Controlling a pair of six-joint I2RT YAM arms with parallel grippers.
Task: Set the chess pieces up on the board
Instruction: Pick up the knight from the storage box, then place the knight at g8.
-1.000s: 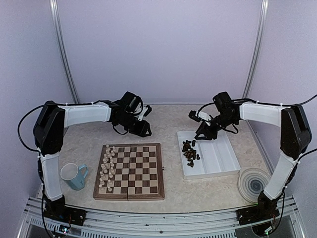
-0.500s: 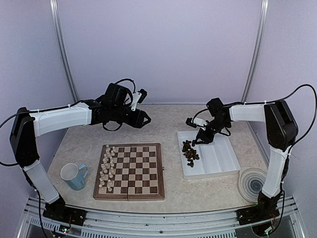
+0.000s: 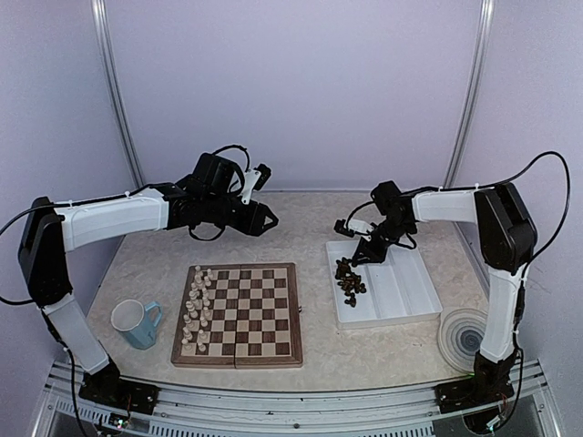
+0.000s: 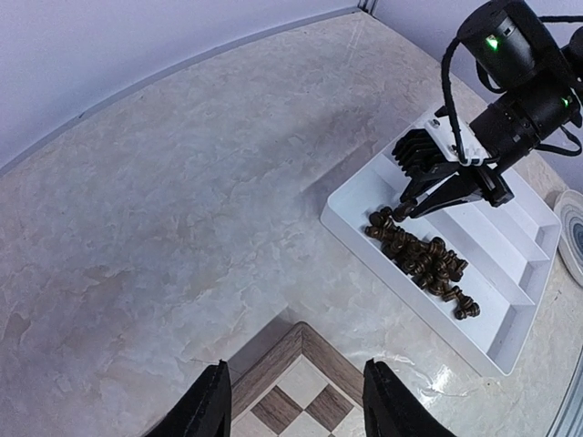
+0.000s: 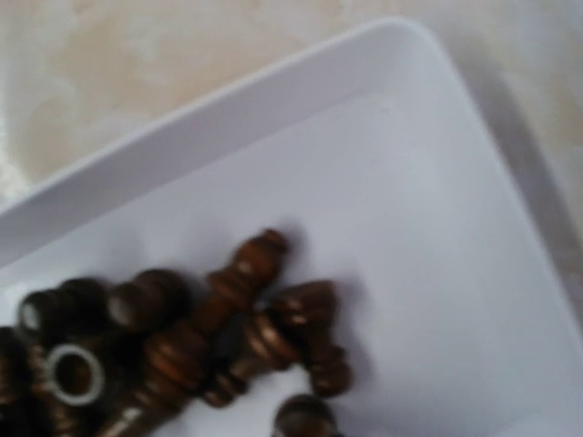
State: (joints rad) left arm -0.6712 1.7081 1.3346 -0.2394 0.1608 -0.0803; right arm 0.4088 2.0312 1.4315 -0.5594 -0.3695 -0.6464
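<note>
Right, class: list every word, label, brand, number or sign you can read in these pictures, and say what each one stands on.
No text can be read in any view.
The board, the white tray and the blue mug show no writing.
The only sign is a green light on the right arm's wrist; it bears no letters.

dark chess pieces (image 3: pixel 349 278) heaped, board (image 3: pixel 264 314) flat

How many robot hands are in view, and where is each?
2. The left hand hovers over the table beyond the board; the right hand is down in the white tray, at the chess pieces.
</note>
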